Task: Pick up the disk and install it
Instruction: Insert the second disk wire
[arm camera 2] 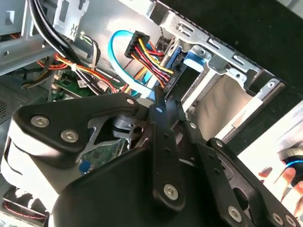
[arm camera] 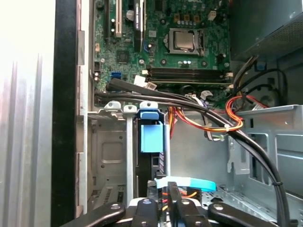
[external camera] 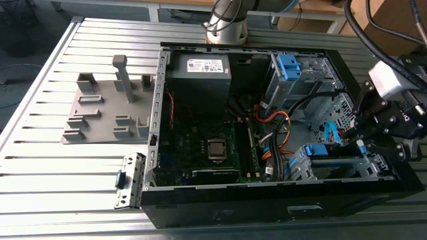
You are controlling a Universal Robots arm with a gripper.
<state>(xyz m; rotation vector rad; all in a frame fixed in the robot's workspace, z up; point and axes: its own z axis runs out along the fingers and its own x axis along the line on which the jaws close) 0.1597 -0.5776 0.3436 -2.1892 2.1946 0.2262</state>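
Aluminium table (external camera: 67, 160): slatted; it carries an open black computer case (external camera: 267, 210) and, on the exterior view's left, a grey fixture plate (external camera: 100, 115) with bare slots and posts.
Disk (arm camera: 151, 135): standing on edge in a slot of the lower drive cage (arm camera: 109, 151), with its blue bracket towards the first wrist camera and the dark body below it. In the exterior view the same blue bracket (external camera: 317, 150) sits at the cage in the case's corner on the exterior view's right.
Hand (arm camera: 173, 194): over that cage, just beside the disk. Its two thin fingers are slightly apart with nothing visible between them. In the exterior view the hand (external camera: 363, 145) hangs at the case's edge on the exterior view's right.
Cables: a flat light-blue cable (arm camera: 189, 183) crosses right at the fingertips. I cannot tell whether it touches them. A bundle of red, yellow and black wires runs to a plug near the cage.
Done, as a judgement: the placing looks finished, since the disk is off the table and inside the cage.
Left, as a judgement: the pictures do not show whether the disk is fully home, its bracket tabs latched, or the plug seated.
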